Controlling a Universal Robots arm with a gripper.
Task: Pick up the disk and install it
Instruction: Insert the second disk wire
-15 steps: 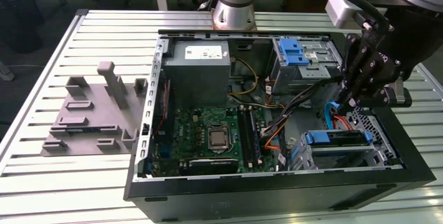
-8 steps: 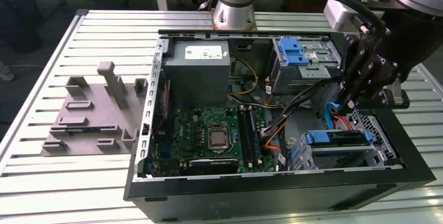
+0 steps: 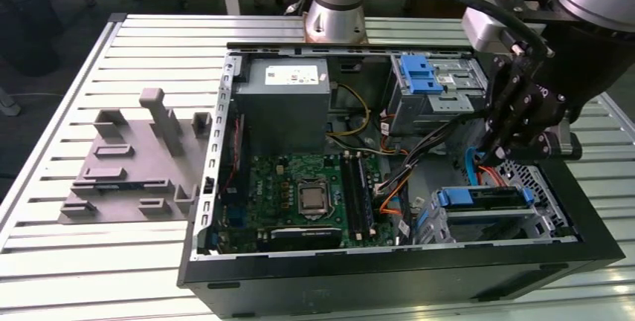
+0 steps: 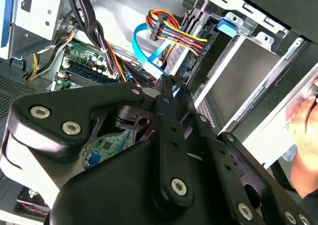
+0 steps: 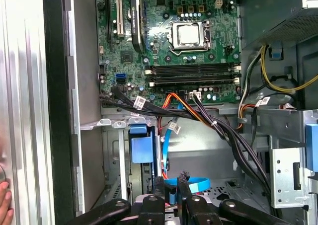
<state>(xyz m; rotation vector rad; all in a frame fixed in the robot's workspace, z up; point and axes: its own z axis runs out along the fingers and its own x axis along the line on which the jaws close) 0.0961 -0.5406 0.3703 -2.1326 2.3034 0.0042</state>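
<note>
The disk (image 3: 483, 198), a flat drive in a blue plastic frame, sits in the drive cage at about four o'clock inside the open computer case (image 3: 397, 280). In the first wrist view its blue frame end (image 5: 140, 148) faces out of the cage slot.

The gripper (image 3: 506, 154) hangs just above the disk, toward its one o'clock side. In both wrist views its black fingers are drawn close together (image 4: 166, 83) (image 5: 171, 185), with nothing clearly held between them. A blue flat cable (image 5: 191, 184) curls just beside the fingertips.

At the case's centre lies the green motherboard (image 3: 297, 195). The grey power supply box (image 3: 288, 105) is at eleven o'clock, and a second cage with a blue latch (image 3: 421, 76) is at one o'clock. Bundled coloured wires (image 4: 174, 34) run between them.

A person's hand (image 4: 303, 135) rests at the outer edge of the case.

At nine o'clock from the case, a grey moulded fixture (image 3: 129, 165) lies on the slatted metal table (image 3: 79, 261).
</note>
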